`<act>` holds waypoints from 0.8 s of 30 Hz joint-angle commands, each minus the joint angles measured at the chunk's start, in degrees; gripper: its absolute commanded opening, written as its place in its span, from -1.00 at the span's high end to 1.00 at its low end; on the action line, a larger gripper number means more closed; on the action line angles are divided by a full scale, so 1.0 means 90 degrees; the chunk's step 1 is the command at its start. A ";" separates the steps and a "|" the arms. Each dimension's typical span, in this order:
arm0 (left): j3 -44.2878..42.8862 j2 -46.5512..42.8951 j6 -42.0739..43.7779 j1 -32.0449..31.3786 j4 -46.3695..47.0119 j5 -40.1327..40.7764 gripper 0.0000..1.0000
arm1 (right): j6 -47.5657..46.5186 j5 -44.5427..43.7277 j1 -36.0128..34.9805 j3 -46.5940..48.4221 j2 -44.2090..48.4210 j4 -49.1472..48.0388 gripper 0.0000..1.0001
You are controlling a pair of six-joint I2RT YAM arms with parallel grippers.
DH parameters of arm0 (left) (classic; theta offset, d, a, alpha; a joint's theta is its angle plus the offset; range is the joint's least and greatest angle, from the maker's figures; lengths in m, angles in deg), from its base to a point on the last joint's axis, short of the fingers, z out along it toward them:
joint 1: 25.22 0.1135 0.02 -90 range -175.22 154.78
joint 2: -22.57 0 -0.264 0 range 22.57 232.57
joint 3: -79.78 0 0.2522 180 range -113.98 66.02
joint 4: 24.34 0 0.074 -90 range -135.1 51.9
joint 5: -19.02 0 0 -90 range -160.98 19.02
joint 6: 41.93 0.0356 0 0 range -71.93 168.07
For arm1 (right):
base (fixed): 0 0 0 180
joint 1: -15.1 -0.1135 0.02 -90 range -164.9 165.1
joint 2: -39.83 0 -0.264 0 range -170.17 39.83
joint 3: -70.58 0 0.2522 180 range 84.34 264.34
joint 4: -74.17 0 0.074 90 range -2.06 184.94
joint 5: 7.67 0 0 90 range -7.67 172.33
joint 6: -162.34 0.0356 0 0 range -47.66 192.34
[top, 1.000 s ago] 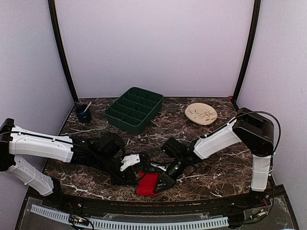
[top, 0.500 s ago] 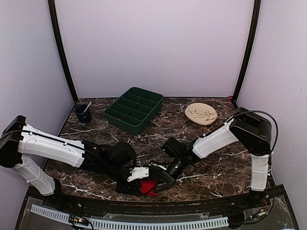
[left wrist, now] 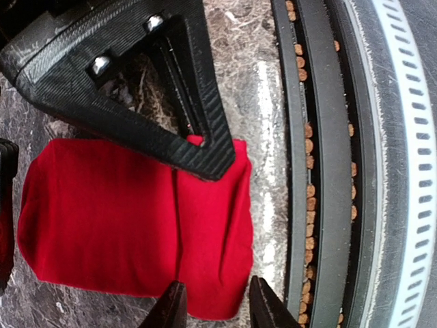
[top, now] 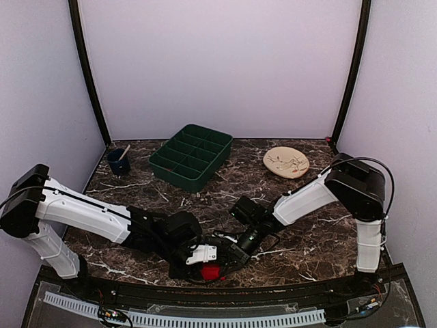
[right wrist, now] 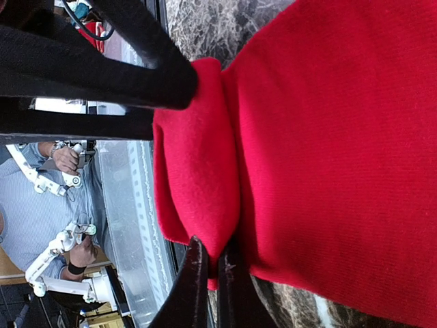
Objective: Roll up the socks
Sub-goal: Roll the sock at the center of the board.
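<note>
The socks [top: 211, 272] lie as one red bundle on the marble table [top: 314, 239], just beside its near rail [left wrist: 321, 171], between the two wrists; the right gripper [right wrist: 212, 283] is clamped on a raised fold at the bundle's rail-side end; the left gripper [left wrist: 215, 309] stands part open, astride the bundle's corner next to that fold, with no pinch that I can see; both are equally near; in the left wrist view the bundle's longer side runs away from the rail, so I judge any rolling must travel inward along it; the right gripper's fingers [left wrist: 205, 154] cross above the cloth and could hinder the left; green tray [top: 191, 156], plate [top: 286, 162] and cup [top: 119, 162] sit well apart at the back
</note>
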 commanded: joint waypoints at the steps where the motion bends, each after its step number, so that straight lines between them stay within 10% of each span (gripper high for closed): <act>1: -0.0140 0.0089 0.0117 -0.0042 0.0112 0.0237 0.33 | -0.0062 0.0082 0.0042 0.0148 -0.0114 0.0122 1.00; 24: -0.0269 0.0491 0.0133 -0.0052 -0.0024 -0.0081 0.34 | -0.0136 0.0157 0.0045 0.0209 -0.0202 0.0191 1.00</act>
